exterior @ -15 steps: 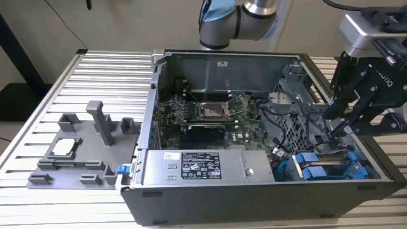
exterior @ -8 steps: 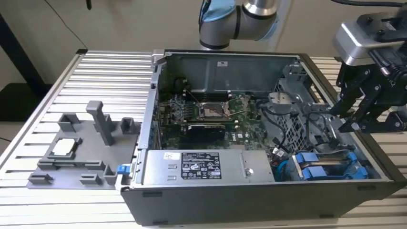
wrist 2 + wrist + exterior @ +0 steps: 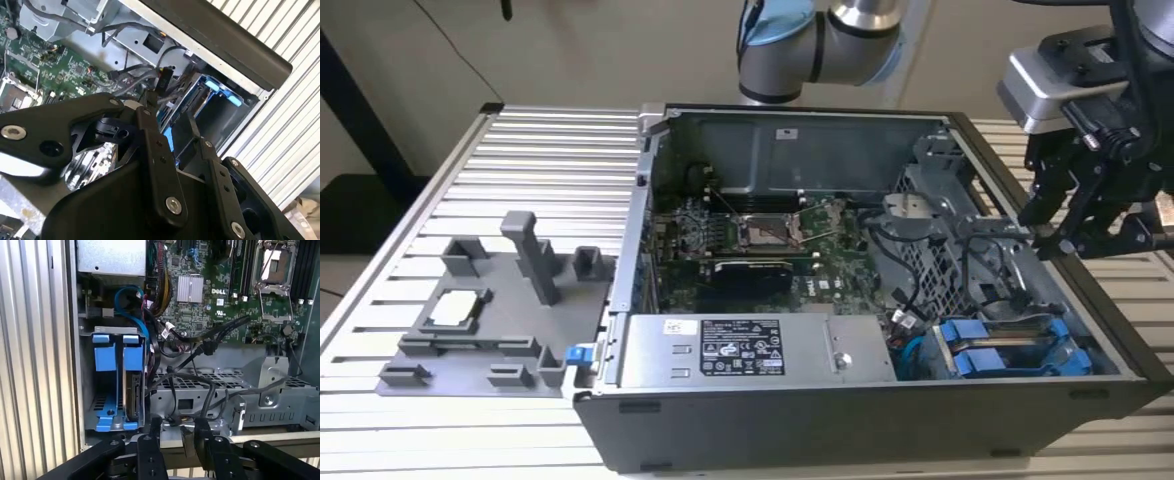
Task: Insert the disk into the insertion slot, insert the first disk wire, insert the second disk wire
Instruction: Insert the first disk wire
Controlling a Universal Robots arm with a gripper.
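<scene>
A blue-framed drive and an empty blue frame stand side by side in the grey sheet-metal insertion slot (image 3: pixel 90 390) at the case's front corner. In the exterior view they show as blue frames (image 3: pixel 994 355) at the case's lower right. Black wires with connectors (image 3: pixel 202 347) lie loose beside the bay, and a blue cable (image 3: pixel 125 295) loops close to it. My gripper (image 3: pixel 177 430) hovers over the case wall near the bay, open, with nothing between its fingers (image 3: pixel 155 145). The exterior view has my gripper (image 3: pixel 1067 235) above the case's right wall.
The open computer case (image 3: pixel 854 420) lies on a slatted metal table (image 3: pixel 520 150). Inside are the motherboard (image 3: pixel 747 235), a power supply (image 3: pixel 747 350) and a perforated grey cage (image 3: pixel 225 390). A grey fixture (image 3: pixel 494 300) stands at the exterior view's left.
</scene>
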